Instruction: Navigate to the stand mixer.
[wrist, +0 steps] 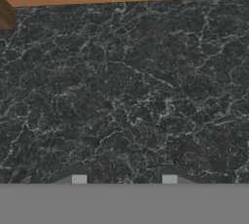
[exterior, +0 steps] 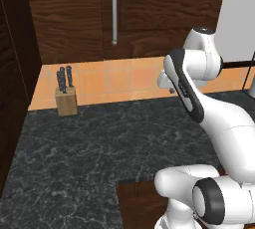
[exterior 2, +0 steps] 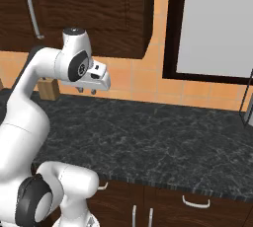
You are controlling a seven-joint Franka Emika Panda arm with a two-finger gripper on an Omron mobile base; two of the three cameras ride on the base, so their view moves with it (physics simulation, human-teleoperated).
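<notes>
The stand mixer is out of view. My gripper [exterior 2: 86,91] hangs above the dark marble counter [exterior 2: 148,132], pointing down, a short way in front of the orange tiled wall [exterior 2: 143,80]. In the hand view the gripper [wrist: 124,179] is open, with bare counter [wrist: 126,86] between its two fingertips [wrist: 79,179]. In the left base view the gripper [exterior: 169,87] is partly hidden behind my own forearm.
A wooden knife block [exterior: 65,101] stands at the back left of the counter against the tiles, and also shows as the knife block [exterior 2: 48,89] behind my arm. Dark wood wall cabinets [exterior: 74,14] hang above. A dark-framed grey panel [exterior 2: 217,23] is on the right.
</notes>
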